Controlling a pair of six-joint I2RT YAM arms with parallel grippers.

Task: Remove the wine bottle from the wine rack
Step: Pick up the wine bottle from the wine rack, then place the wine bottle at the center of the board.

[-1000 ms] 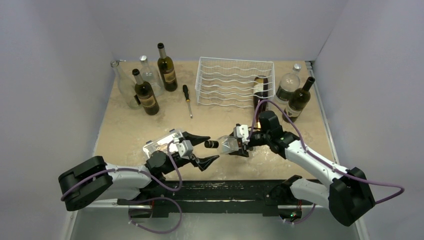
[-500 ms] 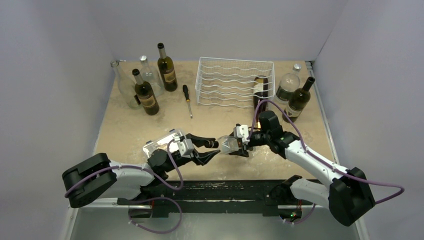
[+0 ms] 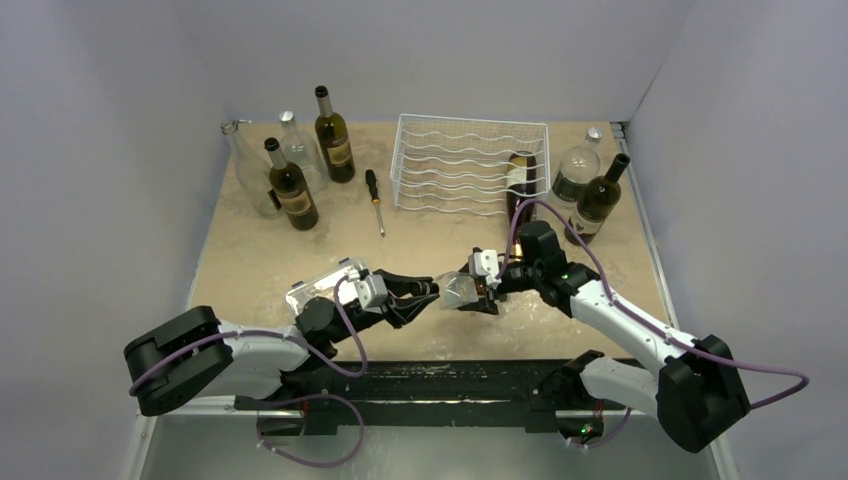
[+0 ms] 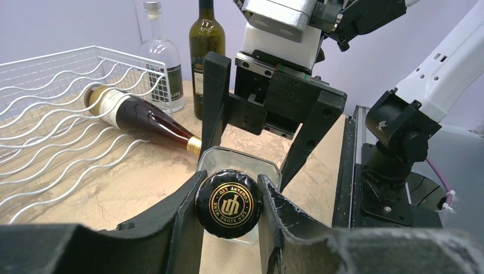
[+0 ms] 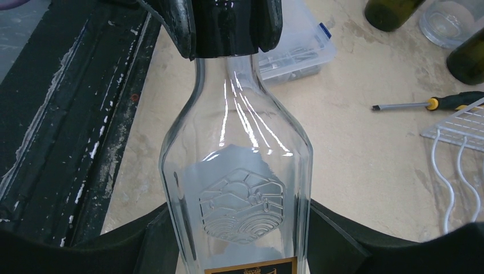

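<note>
A clear glass wine bottle (image 3: pixel 456 290) with a black cap (image 4: pixel 228 204) hangs tilted, neck end higher, above the table's near middle, between both arms. My right gripper (image 5: pixel 240 242) is shut on its body, a finger pressed to each flat side. My left gripper (image 4: pixel 229 191) is shut on the capped neck, and its fingers (image 5: pixel 178 23) show at the top of the right wrist view. The white wire wine rack (image 3: pixel 470 165) stands at the back. A dark bottle (image 4: pixel 137 117) lies in the rack's right row, neck toward me.
Dark and clear bottles (image 3: pixel 290 188) stand at the back left. Two more bottles (image 3: pixel 598 200) stand right of the rack. A screwdriver (image 3: pixel 375 200) lies left of the rack. A clear plastic parts box (image 3: pixel 325 285) sits under my left wrist.
My left gripper's jaws went from wide open to shut on the bottle's capped neck. The right arm and the bottle stayed put.
</note>
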